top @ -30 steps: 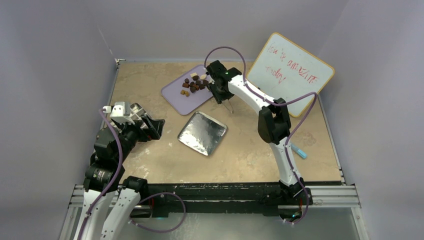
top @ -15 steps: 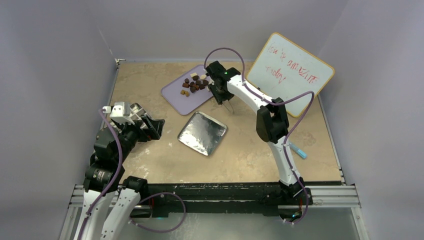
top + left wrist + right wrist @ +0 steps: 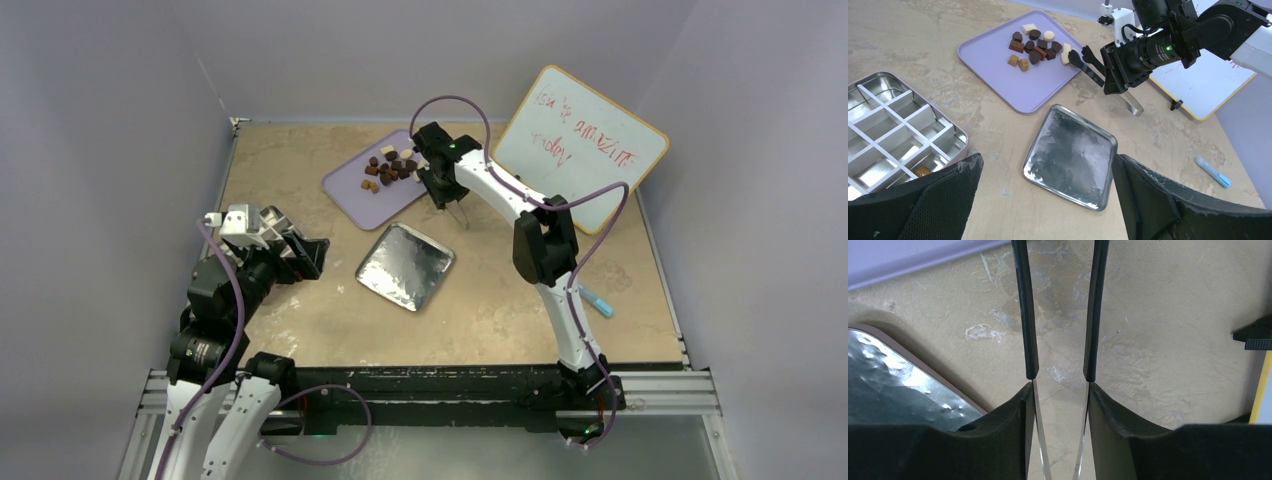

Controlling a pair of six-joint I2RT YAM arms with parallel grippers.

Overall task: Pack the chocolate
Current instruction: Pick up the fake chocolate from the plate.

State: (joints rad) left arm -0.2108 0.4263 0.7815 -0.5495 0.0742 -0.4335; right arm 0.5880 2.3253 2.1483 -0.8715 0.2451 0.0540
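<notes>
The chocolate [image 3: 390,167] [image 3: 1033,45] lies as several small dark, caramel and cream lumps on a lilac tray [image 3: 350,190] [image 3: 998,75]. My right gripper [image 3: 445,185] [image 3: 1059,390] is shut on metal tongs [image 3: 1023,315] [image 3: 1088,62]. The tongs' black tips hang low at the tray's right edge, close to a cream lump, with nothing between them. My left gripper [image 3: 305,255] [image 3: 1045,165] stands wide open and empty at the table's left. Below it is a divided tin [image 3: 898,130] with one caramel lump [image 3: 922,171] in a near compartment.
A shiny foil-like square lid [image 3: 405,265] [image 3: 1070,155] lies mid-table between the two arms. A whiteboard [image 3: 580,145] leans at the back right. A blue marker [image 3: 600,303] [image 3: 1214,171] lies on the right. Walls close in the table's left, back and right.
The right arm's elbow has drifted very slightly left; the tongs stay at the tray's edge. The left arm has not moved.
</notes>
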